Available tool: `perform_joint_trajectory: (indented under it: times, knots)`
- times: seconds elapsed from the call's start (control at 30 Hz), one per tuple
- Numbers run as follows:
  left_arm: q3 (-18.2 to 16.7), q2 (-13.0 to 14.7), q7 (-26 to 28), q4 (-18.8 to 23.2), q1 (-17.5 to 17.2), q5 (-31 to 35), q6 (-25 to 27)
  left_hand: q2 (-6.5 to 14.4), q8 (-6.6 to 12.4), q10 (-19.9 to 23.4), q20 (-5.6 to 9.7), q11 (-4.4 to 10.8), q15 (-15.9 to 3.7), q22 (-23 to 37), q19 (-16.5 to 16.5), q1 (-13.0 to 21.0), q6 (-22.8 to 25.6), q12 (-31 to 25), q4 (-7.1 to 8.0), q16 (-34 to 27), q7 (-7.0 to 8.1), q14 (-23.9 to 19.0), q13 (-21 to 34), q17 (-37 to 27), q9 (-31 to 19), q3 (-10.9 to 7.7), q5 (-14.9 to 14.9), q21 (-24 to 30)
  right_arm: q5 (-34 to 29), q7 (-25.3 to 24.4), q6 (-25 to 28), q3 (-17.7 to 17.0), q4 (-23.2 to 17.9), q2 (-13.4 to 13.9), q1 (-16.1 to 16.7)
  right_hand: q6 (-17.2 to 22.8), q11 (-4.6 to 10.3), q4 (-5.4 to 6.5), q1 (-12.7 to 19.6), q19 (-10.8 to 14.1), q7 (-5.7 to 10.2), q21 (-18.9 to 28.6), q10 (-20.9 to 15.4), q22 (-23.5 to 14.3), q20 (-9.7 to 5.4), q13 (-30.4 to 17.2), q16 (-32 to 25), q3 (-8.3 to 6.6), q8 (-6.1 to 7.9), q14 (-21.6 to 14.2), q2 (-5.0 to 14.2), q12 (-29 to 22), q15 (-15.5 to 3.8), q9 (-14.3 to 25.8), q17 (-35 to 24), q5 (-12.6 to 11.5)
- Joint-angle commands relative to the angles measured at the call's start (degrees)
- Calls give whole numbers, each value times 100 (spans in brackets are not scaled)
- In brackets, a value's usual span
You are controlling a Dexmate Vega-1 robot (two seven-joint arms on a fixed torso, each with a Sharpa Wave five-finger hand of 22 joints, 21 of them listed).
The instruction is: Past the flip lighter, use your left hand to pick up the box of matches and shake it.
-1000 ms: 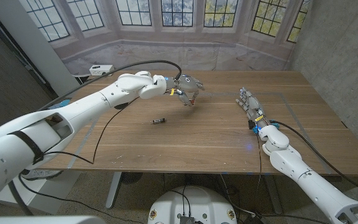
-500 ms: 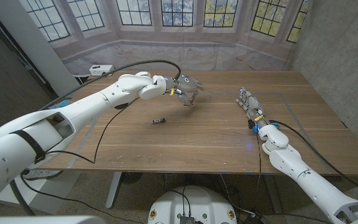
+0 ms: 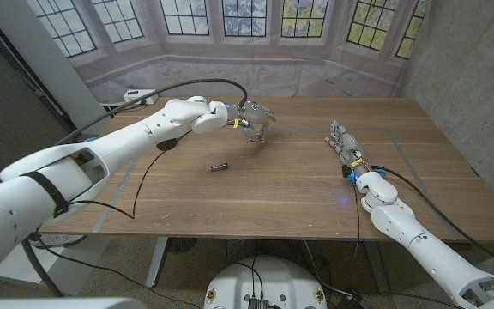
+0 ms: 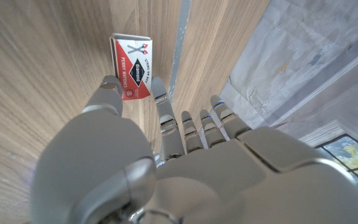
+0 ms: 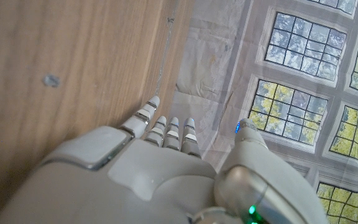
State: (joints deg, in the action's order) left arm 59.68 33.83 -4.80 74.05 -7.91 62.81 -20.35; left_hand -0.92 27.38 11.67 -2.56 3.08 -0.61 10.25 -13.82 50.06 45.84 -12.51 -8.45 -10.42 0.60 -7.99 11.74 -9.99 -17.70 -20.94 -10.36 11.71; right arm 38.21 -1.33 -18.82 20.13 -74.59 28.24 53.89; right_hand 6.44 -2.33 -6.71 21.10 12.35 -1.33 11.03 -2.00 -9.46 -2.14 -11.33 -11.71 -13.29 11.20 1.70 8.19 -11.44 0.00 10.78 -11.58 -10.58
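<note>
The red and white box of matches point(image 4: 131, 67) is pinched between the thumb and a finger of my left hand point(image 4: 166, 155). In the head view my left hand point(image 3: 254, 117) hovers over the far middle of the table, with the box of matches point(image 3: 262, 135) hanging under its fingertips, a little above the wood. The small dark flip lighter point(image 3: 219, 166) lies on the table nearer to me and to the left of that hand. My right hand point(image 3: 344, 142) stands on its edge at the right side, fingers straight and holding nothing.
A white power strip point(image 3: 140, 94) sits at the table's far left corner. A black cable point(image 3: 144, 176) loops from my left arm over the table. Thin tape lines point(image 3: 401, 146) mark the wood near my right hand.
My left hand has drawn a bit to the left, carrying the box of matches with it. The lighter and my right hand have not moved.
</note>
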Motion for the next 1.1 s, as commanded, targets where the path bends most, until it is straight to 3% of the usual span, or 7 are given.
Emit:
perform_joint_trajectory:
  times: [0.03,0.53,1.1]
  knots:
    - [324,-334,303,-809,441,131,210,35,42,86,33,-2,-43,24,-29,-4,27,2,5,-24,9,-41,10,-21,-5,-3,-10,8,24,-10,18,-5,32,-14,-11,18,-3,-7,-40,44,9,-2,-14,-26,-79,-20,-36,-32,6,-21,17,-14,-14,21,-22,5]
    - [778,-708,583,-1546,866,-1,492,46,41,104,50,12,-45,24,-46,5,26,2,0,-31,10,-73,11,-19,-4,-10,-9,15,51,-27,0,-33,32,-13,30,15,-7,-10,-37,46,6,-2,-13,-26,-59,-20,-34,-36,5,-18,18,-14,-9,21,-21,4]
    - [1085,-828,639,-1646,1056,-160,681,58,41,129,41,12,-54,24,-46,-1,29,-1,4,-28,20,-81,11,-19,-3,-13,-5,14,92,0,-28,-73,-26,28,114,21,-7,-9,-38,50,8,-2,-15,-26,-49,-20,-35,-39,7,-20,22,-15,-10,21,-21,4]
